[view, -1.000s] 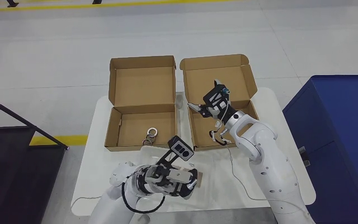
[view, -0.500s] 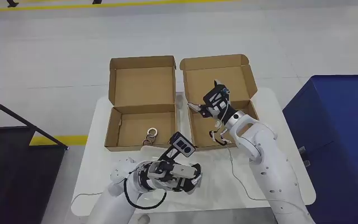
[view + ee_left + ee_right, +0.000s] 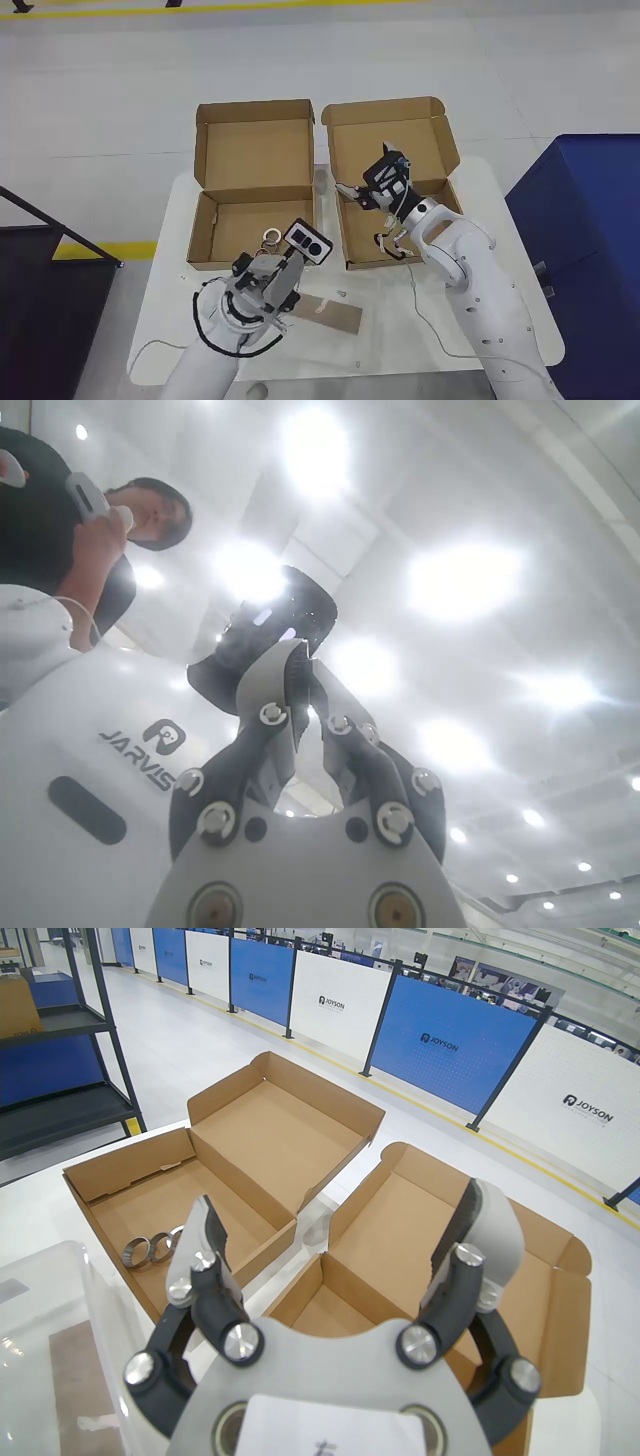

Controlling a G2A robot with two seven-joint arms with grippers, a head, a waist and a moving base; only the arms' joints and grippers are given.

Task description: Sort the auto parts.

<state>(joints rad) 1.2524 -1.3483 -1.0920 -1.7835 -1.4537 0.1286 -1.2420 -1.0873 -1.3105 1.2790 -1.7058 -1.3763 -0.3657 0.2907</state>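
White tabletop [image 3: 175,290], near edge: flat brown rectangular board [image 3: 335,316] just beside left tool [image 3: 303,657]; tool points upward, fingers pressed together. Beyond: two open brown cardboard boxes side by side. Left box [image 3: 235,225] holds silver metal rings [image 3: 270,238] near front wall. Right tool [image 3: 340,1218] above right box [image 3: 355,240], fingers spread wide; its arm covers box's near corner.
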